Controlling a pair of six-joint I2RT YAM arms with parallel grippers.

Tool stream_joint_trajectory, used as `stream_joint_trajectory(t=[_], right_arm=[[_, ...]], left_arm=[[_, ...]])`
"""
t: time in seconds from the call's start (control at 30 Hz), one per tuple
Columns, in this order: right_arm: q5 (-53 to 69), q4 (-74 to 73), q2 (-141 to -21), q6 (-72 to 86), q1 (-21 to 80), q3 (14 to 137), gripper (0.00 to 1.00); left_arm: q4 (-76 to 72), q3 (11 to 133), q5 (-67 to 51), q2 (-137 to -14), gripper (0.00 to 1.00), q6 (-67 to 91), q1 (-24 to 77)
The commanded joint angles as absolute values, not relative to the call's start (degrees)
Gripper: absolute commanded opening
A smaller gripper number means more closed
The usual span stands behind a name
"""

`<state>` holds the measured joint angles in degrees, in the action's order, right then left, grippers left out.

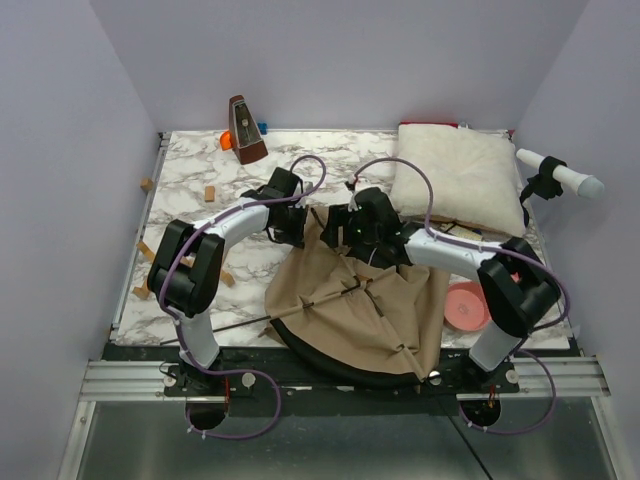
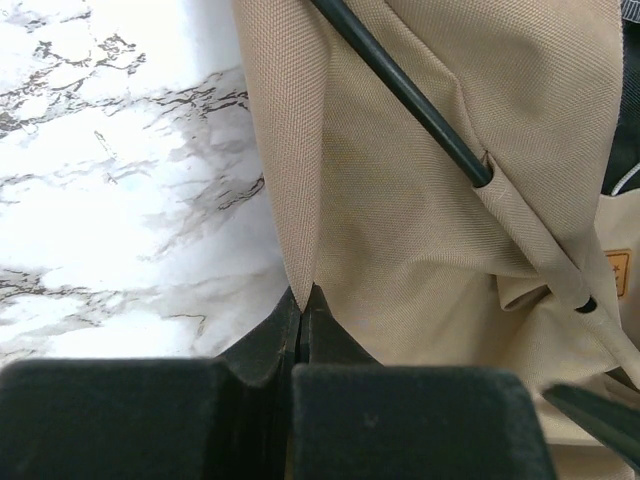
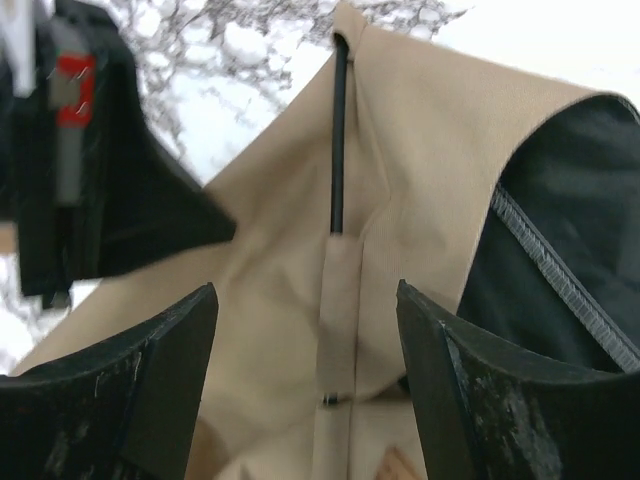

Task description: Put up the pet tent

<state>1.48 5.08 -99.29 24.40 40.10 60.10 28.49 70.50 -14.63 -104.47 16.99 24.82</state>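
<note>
Left gripper was clamped shut on a fold of the pet tent, which lay collapsed mid-table. Right gripper jaws stood apart, either side of a sleeved black pole. Brown label cut off at frame edge. Pink disc half hidden behind right arm; white pillow beyond.

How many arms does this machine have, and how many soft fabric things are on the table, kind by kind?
Robot arms: 2, the left arm and the right arm
Tan pet tent: 1
White pillow: 1
Total: 4
</note>
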Motion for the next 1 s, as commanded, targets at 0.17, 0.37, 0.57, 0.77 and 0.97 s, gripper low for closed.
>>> stream_joint_trajectory(t=[0.17, 0.37, 0.57, 0.77, 0.97], right_arm=[[4.42, -7.91, -79.56, 22.65, 39.85, 49.46, 0.8], [3.83, -20.98, -68.29, 23.24, 39.89, 45.44, 0.75], [7.28, -31.81, -60.27, 26.33, 39.9, 44.3, 0.69], [14.76, -41.61, -58.26, 32.49, 39.91, 44.6, 0.69], [17.8, -50.66, -56.44, 34.67, 39.94, 43.77, 0.65]], left_arm=[[29.18, 71.28, -15.91, -102.03, 0.0, 16.7, 24.69], [28.92, 71.16, -15.32, -101.51, 0.0, 16.36, 24.61], [29.31, 71.28, -14.1, -101.55, 0.0, 15.93, 24.28], [28.63, 70.93, -13.44, -100.69, 0.0, 15.56, 22.12], [28.3, 70.74, -13.84, -100.64, 0.0, 15.3, 21.09]])
